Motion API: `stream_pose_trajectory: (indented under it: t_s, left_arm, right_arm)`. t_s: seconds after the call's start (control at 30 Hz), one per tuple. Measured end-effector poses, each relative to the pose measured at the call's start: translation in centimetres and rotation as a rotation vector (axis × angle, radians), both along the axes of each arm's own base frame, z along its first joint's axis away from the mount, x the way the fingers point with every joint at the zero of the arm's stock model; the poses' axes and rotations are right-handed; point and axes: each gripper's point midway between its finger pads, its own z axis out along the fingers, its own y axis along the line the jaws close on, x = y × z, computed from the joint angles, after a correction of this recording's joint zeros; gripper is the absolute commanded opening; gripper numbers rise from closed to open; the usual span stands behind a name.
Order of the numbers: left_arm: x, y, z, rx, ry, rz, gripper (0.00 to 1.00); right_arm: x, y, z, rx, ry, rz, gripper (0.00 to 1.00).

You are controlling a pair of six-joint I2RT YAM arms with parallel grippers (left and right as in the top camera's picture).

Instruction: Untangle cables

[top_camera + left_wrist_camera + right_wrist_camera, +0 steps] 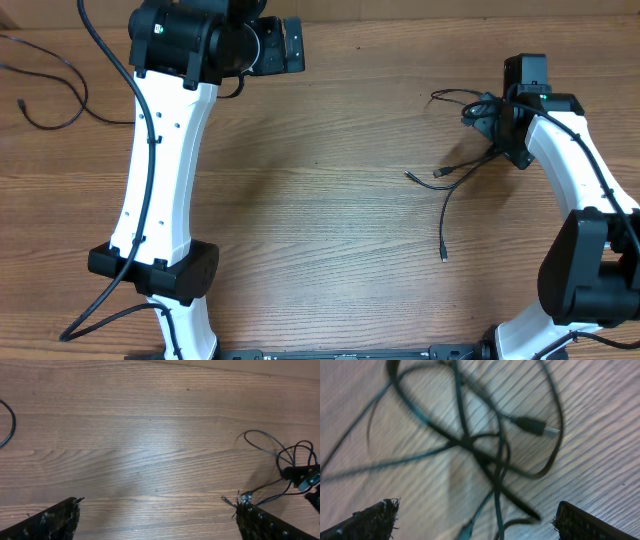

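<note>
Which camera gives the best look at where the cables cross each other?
Right wrist: the cables fill the frame, so crossings and a plug tip show, though blurred. Overhead shows them small, partly hidden by the right arm. Left wrist catches only loops at its right edge.

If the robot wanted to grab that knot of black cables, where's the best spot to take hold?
Probably the single strand trailing out of the cables: it lies flat and alone, so jaws can straddle it from straight above, across its length. The crossed middle would likely catch several cords.
</note>
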Motion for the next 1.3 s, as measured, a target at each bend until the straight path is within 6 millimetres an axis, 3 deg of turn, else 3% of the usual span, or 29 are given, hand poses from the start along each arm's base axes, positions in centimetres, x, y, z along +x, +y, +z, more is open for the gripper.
stream_pose_trajectory:
  t_s: [0.1,0.2,0.33,0.47,0.53,0.63,0.83,1.03,1.17,1.3]
  left_arm:
    - [0.2,-0.5,0.2,-0.035,-0.003,0.022,1.00]
    - [0.5,-1.4,0.6,-0.073,-0.019,0.023,1.00]
    - [1.1,-3.2,0.4,-0.135,-0.013,0.011,1.00]
    - [2.5,-5.6,-1.3,-0.199,0.020,0.004,1.00]
    - [3.3,-7.2,-2.6,-0.232,0.044,-0.006,1.00]
    - [4.4,-10.4,-5.2,-0.285,0.095,-0.031,1.00]
    - [5.3,-18.1,-10.4,-0.369,0.164,-0.122,1.00]
    - [4.4,-26.9,-15.3,-0.526,0.268,-0.162,1.00]
    - [3.6,-31.7,-18.3,-0.643,0.357,-0.124,1.00]
    - [3.6,-35.0,-20.5,-0.725,0.383,-0.098,1.00]
  right_arm:
    - [-0.6,0.9,0.5,0.030,0.035,0.074,1.00]
    - [-0.2,1.4,3.4,0.040,0.001,0.120,1.00]
    - [0.2,1.7,12.2,0.025,-0.172,0.157,1.00]
    - [-1.8,1.9,20.7,-0.004,-0.375,0.175,1.00]
    - [-3.4,2.0,23.5,-0.015,-0.443,0.177,1.00]
    - [-5.3,2.1,26.0,-0.026,-0.508,0.181,1.00]
    - [-7.5,2.3,28.7,-0.039,-0.586,0.183,1.00]
    - [-10.9,2.5,30.7,-0.046,-0.637,0.183,1.00]
    - [-12.1,2.5,30.6,-0.045,-0.624,0.183,1.00]
    - [-12.4,2.6,29.5,-0.036,-0.572,0.183,1.00]
